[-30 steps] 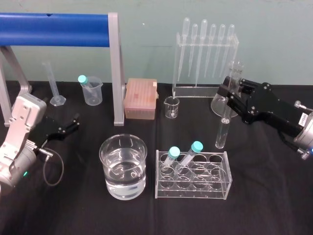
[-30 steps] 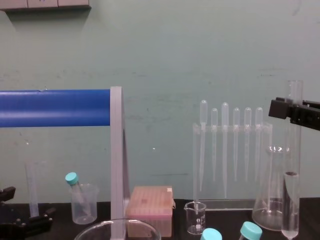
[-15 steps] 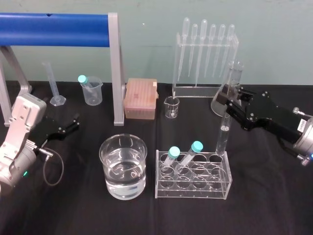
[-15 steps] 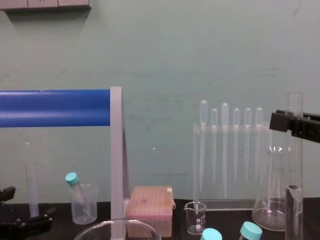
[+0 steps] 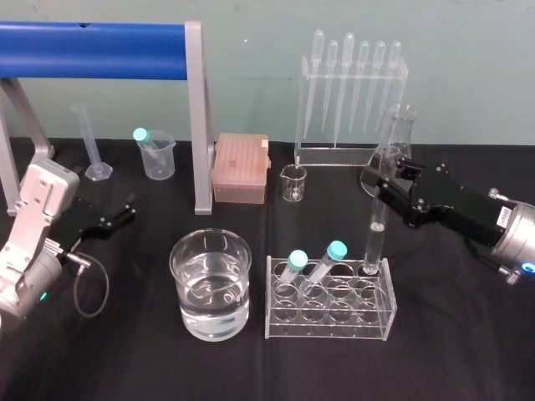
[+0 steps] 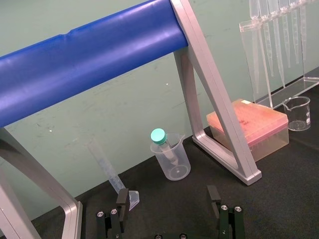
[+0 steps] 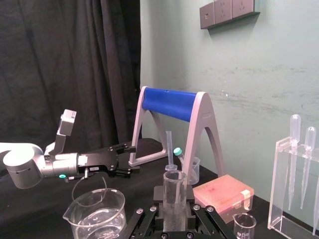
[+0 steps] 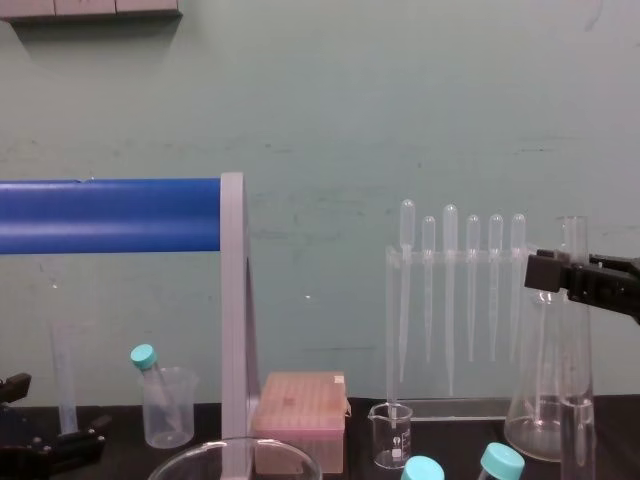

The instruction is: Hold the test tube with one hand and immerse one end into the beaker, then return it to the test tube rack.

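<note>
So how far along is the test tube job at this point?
Dipping looks done: the test tube stands clear of the beaker. In hand: the right gripper holds it, lower end in the back right hole of the rack. Remaining: seat it and let go. The left gripper sits parked, open.

— Clear, glossy glass on both the test tube (image 5: 375, 234) and the wide beaker (image 5: 211, 280). And the rack (image 5: 368, 322)?
— Clear hard plastic, smooth. Under it lies matt black cloth (image 5: 468, 351). Far left, a glossy blue bar (image 5: 92, 39) sits on a dull grey metal leg (image 5: 197, 117).
</note>
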`<state>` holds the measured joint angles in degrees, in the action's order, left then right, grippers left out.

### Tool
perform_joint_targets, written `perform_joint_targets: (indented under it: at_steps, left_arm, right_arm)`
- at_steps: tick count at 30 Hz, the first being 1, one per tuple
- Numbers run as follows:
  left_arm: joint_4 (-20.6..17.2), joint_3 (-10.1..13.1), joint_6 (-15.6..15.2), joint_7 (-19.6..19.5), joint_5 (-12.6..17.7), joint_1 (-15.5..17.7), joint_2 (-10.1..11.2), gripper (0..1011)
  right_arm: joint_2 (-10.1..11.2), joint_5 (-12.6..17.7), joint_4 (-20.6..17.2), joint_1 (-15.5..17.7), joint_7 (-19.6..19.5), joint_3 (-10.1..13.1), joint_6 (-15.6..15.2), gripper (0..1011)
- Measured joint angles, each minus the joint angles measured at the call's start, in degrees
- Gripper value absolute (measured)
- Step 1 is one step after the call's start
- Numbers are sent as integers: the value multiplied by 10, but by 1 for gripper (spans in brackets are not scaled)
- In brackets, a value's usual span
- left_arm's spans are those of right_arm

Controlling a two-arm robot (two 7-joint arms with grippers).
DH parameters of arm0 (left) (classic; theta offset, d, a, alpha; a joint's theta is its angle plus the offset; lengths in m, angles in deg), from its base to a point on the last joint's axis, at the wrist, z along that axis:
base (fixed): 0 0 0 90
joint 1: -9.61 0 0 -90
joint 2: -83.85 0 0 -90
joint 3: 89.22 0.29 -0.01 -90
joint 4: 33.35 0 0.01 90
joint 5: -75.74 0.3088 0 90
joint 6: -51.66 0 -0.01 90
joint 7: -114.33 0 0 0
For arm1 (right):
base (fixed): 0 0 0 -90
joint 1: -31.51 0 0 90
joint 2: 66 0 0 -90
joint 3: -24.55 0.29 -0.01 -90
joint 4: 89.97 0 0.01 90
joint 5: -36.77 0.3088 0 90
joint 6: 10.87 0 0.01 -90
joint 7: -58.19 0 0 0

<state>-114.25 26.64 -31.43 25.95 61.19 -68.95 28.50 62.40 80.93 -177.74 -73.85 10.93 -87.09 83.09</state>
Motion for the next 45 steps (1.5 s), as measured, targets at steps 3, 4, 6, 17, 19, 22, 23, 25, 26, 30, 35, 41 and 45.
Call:
perform_joint_targets:
  at_steps: [3,4,6,17,19,22,23,25,26,30,35,41,45]
  left_arm:
    - [0,0,0,0,0,0,0,1000]
    - [0,0,0,0,0,0,0,1000]
    - [0,0,0,0,0,0,0,1000]
    - [0,0,0,0,0,0,0,1000]
    - [0,0,0,0,0,0,0,1000]
    - [0,0,0,0,0,0,0,1000]
    - [0,0,0,0,0,0,0,1000]
    - [0,0,0,0,0,0,0,1000]
    - [0,0,0,0,0,0,0,1000]
    - [0,0,0,0,0,0,0,1000]
    - [0,0,0,0,0,0,0,1000]
    - [0,0,0,0,0,0,0,1000]
    - [0,0,0,0,0,0,0,1000]
  right_arm:
    - [0,1,1,0,0,-1,-1,234]
    - [0,1,1,0,0,-2,-1,234]
    - [1,2,1,1,-1,-2,-2,234]
    - [-6,-1,18,-10,2,-14,-4,234]
    - [-9,-4,26,-16,6,-18,-3,234]
    - [-12,-8,37,-23,11,-23,-2,234]
    - [-13,-10,40,-25,13,-25,-1,234]
    - [-15,-11,45,-28,16,-27,-1,234]
    - [-17,-14,50,-31,19,-31,0,234]
    - [-19,-17,55,-36,23,-36,0,234]
    - [-18,-20,57,-37,25,-40,-2,234]
    - [-15,-21,59,-36,25,-43,-5,234]
    - [-14,-21,63,-35,25,-43,-6,234]
